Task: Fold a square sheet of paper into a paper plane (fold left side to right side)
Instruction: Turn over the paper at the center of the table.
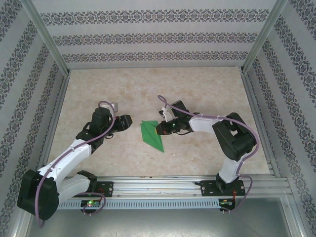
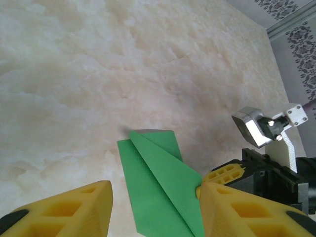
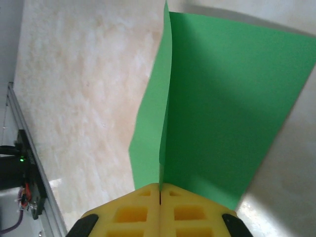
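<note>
— How does your paper plane look?
— Green, folded to a point, mid-surface. Your right gripper pinches its raised flap; your left gripper hangs apart, just beside.

Soft, even light from above leaves the pale desk bright, without glare — shadows are faint. Close up, a dim shadow crosses the green paper, and the left pincer's yellow fingers look soft and out of focus
</note>
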Action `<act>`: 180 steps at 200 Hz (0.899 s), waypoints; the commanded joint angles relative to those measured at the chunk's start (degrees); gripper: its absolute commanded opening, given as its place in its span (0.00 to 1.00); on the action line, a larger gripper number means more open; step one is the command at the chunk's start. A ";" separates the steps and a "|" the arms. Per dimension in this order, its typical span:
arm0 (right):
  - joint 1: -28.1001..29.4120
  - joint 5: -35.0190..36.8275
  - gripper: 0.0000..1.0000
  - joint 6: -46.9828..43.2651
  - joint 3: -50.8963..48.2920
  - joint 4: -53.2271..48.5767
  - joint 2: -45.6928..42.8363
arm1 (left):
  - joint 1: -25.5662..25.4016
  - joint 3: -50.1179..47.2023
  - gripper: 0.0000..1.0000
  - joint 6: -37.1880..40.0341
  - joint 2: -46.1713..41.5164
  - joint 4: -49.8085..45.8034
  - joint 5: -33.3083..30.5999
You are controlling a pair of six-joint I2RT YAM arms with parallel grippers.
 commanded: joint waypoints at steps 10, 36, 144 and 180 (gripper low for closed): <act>-1.50 -2.02 0.00 1.02 -1.77 4.27 -6.07 | 1.02 0.25 0.51 -0.68 -2.54 1.59 2.28; -3.12 -2.59 0.00 2.56 -3.65 7.89 -10.59 | 1.37 -0.16 0.53 -1.84 -3.86 4.19 4.59; -8.77 -11.96 0.00 18.50 -11.51 39.94 -27.51 | 0.46 4.85 0.53 -12.65 2.69 32.45 31.54; -7.11 -12.06 0.00 20.45 -10.79 41.53 -28.04 | -1.20 6.90 0.53 -13.70 5.70 36.88 33.67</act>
